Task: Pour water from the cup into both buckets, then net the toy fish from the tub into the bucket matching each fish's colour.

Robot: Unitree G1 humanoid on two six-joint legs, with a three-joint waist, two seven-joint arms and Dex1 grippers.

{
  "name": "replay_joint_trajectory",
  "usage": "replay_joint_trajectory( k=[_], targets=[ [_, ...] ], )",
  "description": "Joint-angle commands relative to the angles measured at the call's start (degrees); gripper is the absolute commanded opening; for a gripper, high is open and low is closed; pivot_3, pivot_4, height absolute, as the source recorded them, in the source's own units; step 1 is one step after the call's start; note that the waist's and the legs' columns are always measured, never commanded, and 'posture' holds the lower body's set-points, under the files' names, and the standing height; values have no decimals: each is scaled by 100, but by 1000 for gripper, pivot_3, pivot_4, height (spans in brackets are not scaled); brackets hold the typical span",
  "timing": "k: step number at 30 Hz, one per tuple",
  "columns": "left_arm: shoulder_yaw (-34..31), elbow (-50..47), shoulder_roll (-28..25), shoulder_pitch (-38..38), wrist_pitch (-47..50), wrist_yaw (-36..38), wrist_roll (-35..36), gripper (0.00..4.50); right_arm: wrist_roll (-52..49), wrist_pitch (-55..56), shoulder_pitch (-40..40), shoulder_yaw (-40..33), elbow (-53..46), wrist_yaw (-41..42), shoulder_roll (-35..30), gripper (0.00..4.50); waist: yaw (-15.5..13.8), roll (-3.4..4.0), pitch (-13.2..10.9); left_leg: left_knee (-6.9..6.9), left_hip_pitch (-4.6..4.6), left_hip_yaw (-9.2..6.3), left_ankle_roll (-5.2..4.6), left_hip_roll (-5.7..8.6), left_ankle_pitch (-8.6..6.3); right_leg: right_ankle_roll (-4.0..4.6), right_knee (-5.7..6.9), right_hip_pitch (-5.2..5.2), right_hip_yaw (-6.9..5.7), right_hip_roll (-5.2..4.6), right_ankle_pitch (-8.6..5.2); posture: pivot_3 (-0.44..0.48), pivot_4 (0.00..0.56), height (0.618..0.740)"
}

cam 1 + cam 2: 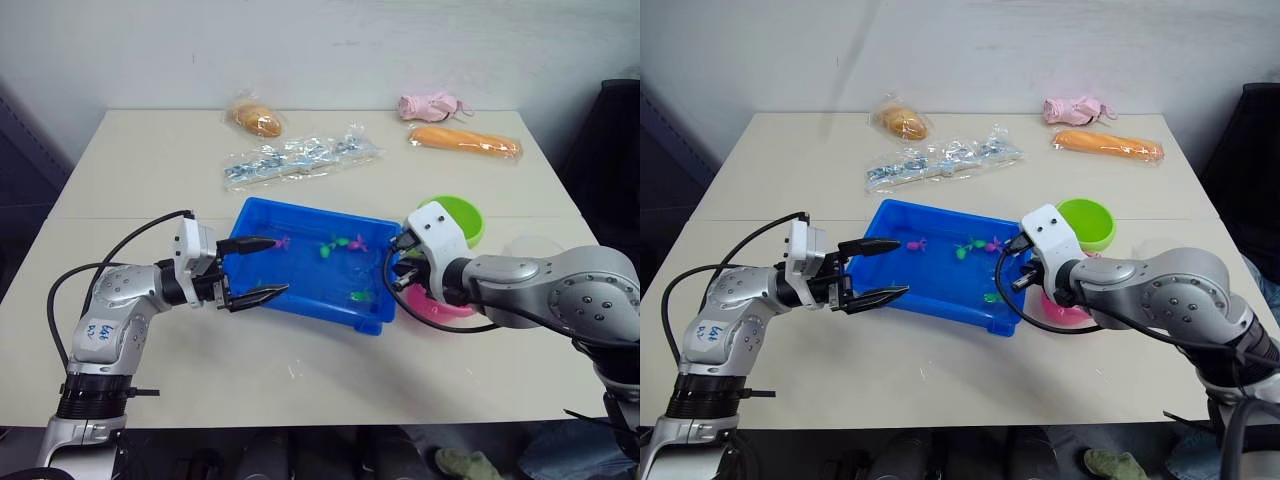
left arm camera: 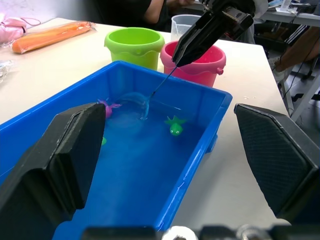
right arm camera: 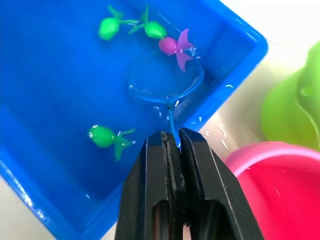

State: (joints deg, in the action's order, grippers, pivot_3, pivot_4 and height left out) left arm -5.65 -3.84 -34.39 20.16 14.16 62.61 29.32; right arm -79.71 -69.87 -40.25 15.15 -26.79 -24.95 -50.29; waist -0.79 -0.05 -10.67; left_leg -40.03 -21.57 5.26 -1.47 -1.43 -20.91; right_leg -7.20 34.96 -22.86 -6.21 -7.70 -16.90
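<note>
My right end effector (image 3: 171, 142), clamped on the net (image 3: 167, 82), holds its hoop in the tub (image 3: 45, 65) just beside the pink fish (image 3: 175, 46); left end effector (image 1: 258, 270) apart.

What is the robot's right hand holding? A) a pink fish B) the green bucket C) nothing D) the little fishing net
D: the right end effector is pinched shut on the thin handle of the net, whose hoop is dipped in the water of the blue tub beside a pink fish.
</note>
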Motion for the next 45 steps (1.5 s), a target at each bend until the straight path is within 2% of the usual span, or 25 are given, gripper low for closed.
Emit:
replay_joint_trajectory(
  k=[1,11,18,27,36,45],
  targets=[
    [-88,-192,-12,10,-37,-10,109,4446,373,-6,101,-271,-275,358,77,0,4,0,0,0,0,0,0,0,0,0,0,0,0,0,0,0,150,740],
    [-43,-147,28,64,-48,7,95,4446,1063,-340,420,-532,-408,843,295,0,13,0,0,1,0,1,0,1,0,0,0,-1,0,0,0,0,150,740],
    [-46,-147,18,73,-38,13,94,4446,1652,-435,517,-617,-322,1042,713,0,53,0,0,2,0,1,1,1,0,-1,1,-1,-1,1,0,0,150,740],
    [-158,-185,-136,-53,-13,59,116,4446,2528,-286,385,-578,-367,1681,1335,0,100,0,0,7,0,2,2,1,0,0,0,-4,0,4,0,0,150,740],
    [-215,-211,-196,-77,7,33,131,4446,3251,-249,413,-475,-381,2376,1593,0,100,0,0,7,0,3,2,2,0,0,1,-6,1,3,0,0,150,740],
    [-257,-272,-235,-165,10,8,136,4446,3495,-584,461,-629,-545,2804,1749,0,101,0,0,8,0,4,3,2,-1,0,2,-9,2,3,0,0,150,740]
  ],
)
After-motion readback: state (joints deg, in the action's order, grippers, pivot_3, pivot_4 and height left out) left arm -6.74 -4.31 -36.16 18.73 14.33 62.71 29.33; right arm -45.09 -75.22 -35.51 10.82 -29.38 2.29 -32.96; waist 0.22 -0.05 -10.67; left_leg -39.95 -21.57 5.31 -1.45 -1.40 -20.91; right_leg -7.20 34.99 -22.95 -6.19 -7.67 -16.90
